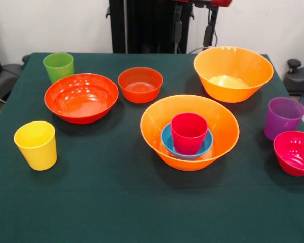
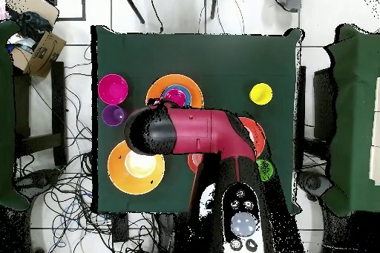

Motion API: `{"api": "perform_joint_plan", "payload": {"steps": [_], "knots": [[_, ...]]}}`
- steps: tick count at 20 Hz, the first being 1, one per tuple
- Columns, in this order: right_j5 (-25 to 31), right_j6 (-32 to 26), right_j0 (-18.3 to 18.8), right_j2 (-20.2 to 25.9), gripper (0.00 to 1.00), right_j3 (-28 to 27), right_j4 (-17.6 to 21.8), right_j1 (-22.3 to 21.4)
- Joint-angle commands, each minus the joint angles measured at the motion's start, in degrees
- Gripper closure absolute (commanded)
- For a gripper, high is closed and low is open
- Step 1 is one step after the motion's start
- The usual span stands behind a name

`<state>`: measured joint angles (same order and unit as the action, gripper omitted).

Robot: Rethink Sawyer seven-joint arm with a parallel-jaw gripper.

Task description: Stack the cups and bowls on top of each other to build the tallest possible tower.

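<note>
A large orange bowl (image 1: 190, 130) at the table's middle holds a small blue bowl (image 1: 168, 142) with a crimson-pink cup (image 1: 188, 132) upright in it; this tower also shows in the overhead view (image 2: 159, 87). A second large orange bowl (image 1: 233, 73) stands empty at the far right. A wide red-orange bowl (image 1: 81, 97), a small red-orange bowl (image 1: 140, 84), a green cup (image 1: 58, 66) and a yellow cup (image 1: 36, 145) stand apart on the left. A purple cup (image 1: 283, 118) and a magenta bowl (image 1: 295, 152) stand at the right edge. My gripper (image 1: 194, 25) hangs open and empty at the top edge, above the far side.
The dark green table (image 1: 116, 202) ends close to the magenta bowl on the right. In the overhead view the red arm (image 2: 193, 133) reaches over the table and covers part of the second orange bowl (image 2: 122, 176). Chairs and cables surround the table.
</note>
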<state>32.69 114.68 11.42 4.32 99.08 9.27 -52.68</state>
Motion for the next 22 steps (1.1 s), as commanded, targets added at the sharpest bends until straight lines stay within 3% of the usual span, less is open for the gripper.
{"api": "perform_joint_plan", "payload": {"steps": [1, 7, 11, 22], "knots": [[7.2, -8.3, 5.0, 7.7, 0.0, 3.3, -1.7, -2.5], [11.6, 9.5, -4.0, 1.8, 0.0, -1.8, -3.6, 1.2], [9.6, 19.2, -9.6, -2.1, 0.0, -6.2, -6.3, 6.0], [6.2, 34.4, -20.9, -10.8, 0.0, -18.5, -13.2, 17.9]]}}
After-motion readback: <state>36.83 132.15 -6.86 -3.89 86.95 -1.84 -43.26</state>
